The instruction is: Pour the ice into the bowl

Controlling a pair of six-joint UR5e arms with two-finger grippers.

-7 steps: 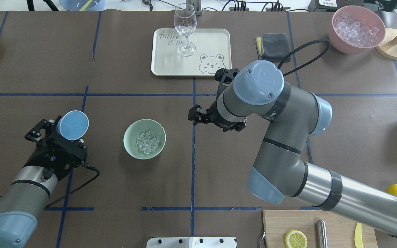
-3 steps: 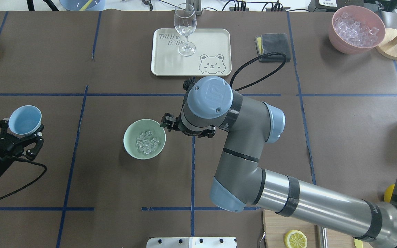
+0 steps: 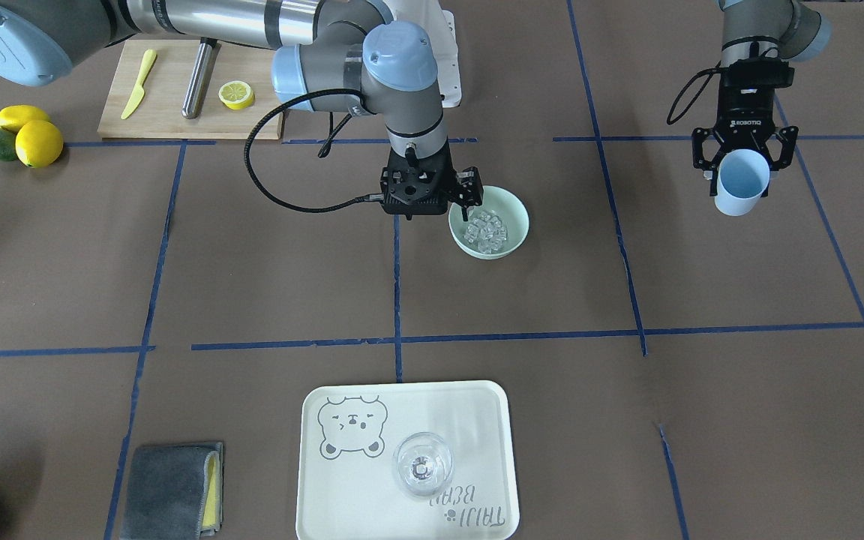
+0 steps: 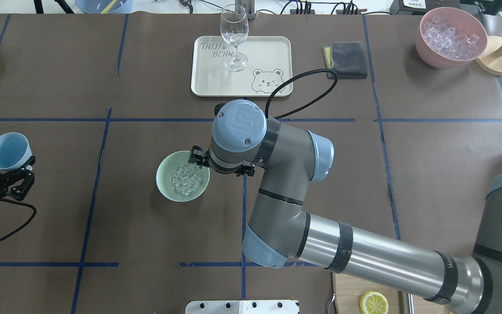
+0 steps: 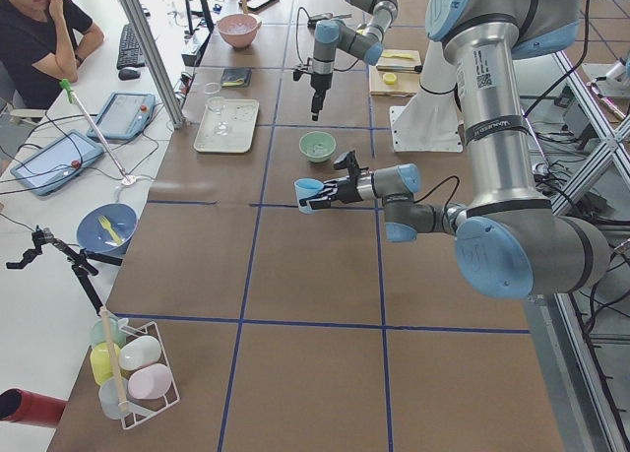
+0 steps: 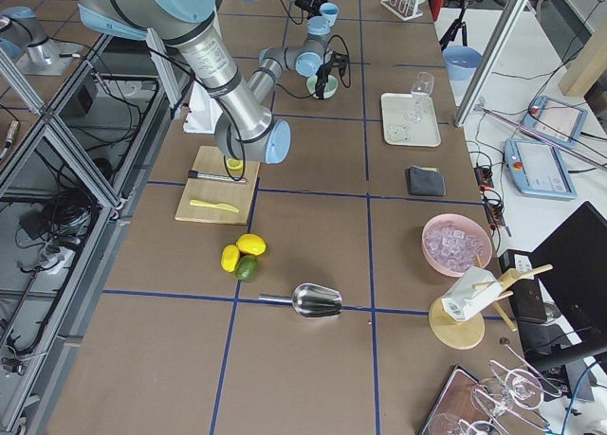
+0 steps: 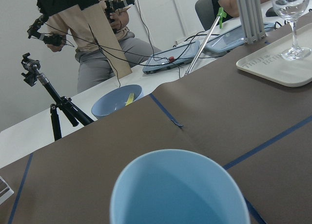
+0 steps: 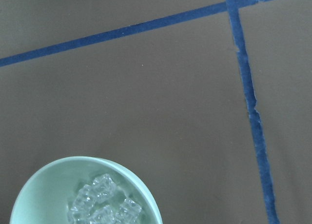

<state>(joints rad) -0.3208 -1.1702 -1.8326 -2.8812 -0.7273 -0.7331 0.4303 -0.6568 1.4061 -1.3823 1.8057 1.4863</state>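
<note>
Two arms: the right gripper (image 4: 197, 156) hangs over the rim of the mint-green bowl (image 4: 164, 176); the left gripper (image 3: 742, 166) is well apart from it, near the table's left end.
Ice: the clear cubes (image 4: 185, 179) lie heaped in the bottom of the mint-green bowl.
Right gripper: its jaws seem parted and they hold nothing (the wrist hides much of it from overhead, so I judge mostly from the front-facing view).
Left gripper: closed around the light blue cup (image 3: 737, 196); the inside of the cup looks empty in the left wrist view.
Key relation: from the right gripper, the middle of the bowl lies toward the robot's left and a little toward the robot. The gripper is above the far-right part of the rim, so a straight descent would probably put the rim between the jaws.
Stage: I judge the pouring as done; the next move belongs to the right arm, which is the nearer one.
Around: the bear tray (image 4: 207, 83) with a wine glass (image 4: 234, 35) stands beyond the bowl, and the pink bowl (image 4: 434, 61) of ice is at the far right; both are well apart.
In the way: nothing stands between the right gripper and the rim; the risk, I think, is to tip or push the bowl.
</note>
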